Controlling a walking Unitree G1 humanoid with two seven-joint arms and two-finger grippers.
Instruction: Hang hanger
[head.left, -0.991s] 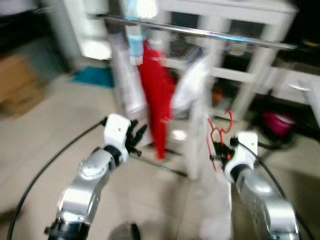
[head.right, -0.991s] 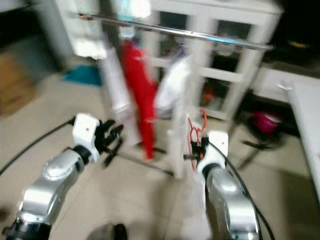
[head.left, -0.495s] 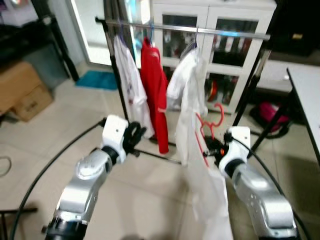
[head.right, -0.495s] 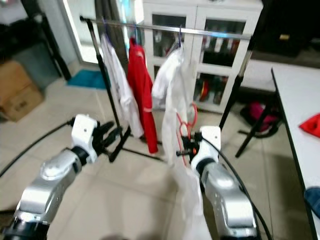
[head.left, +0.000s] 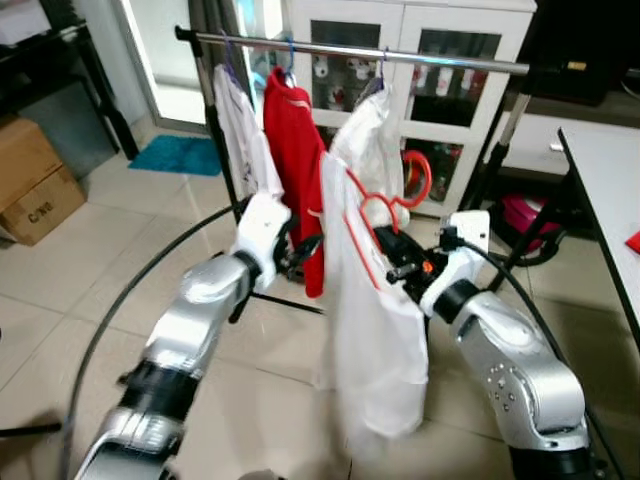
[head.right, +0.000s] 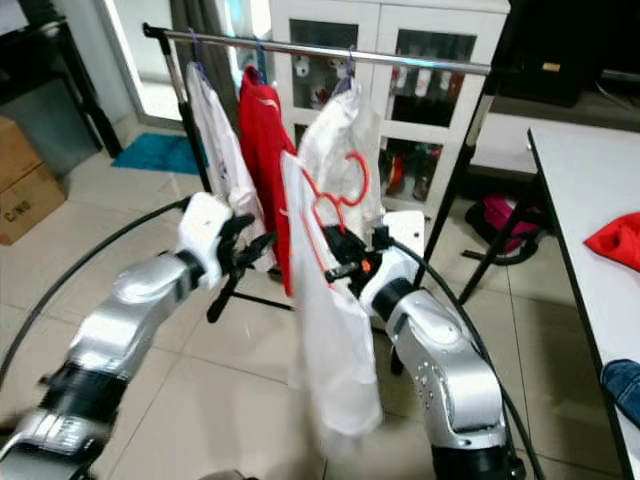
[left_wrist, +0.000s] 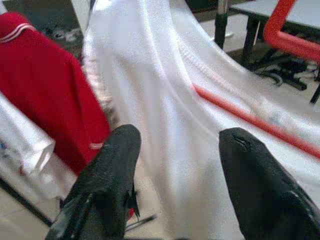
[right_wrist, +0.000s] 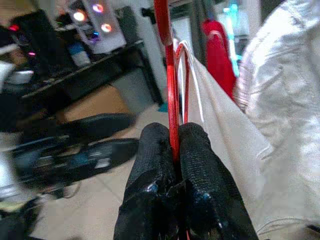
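Right wrist view has the right end effector (right_wrist: 172, 150) pinched tight on the red plastic hanger (right_wrist: 167, 85) carrying a white shirt (head.left: 375, 330) — held below the silver clothes rail (head.left: 350, 50) — left end effector (left_wrist: 175, 150) spread open beside it.

Bright, even indoor light with window glare behind; head views fairly sharp, wrist views softly blurred.

Home: clothes rack (head.left: 350, 52), glass-doored cabinet (head.left: 440, 60)
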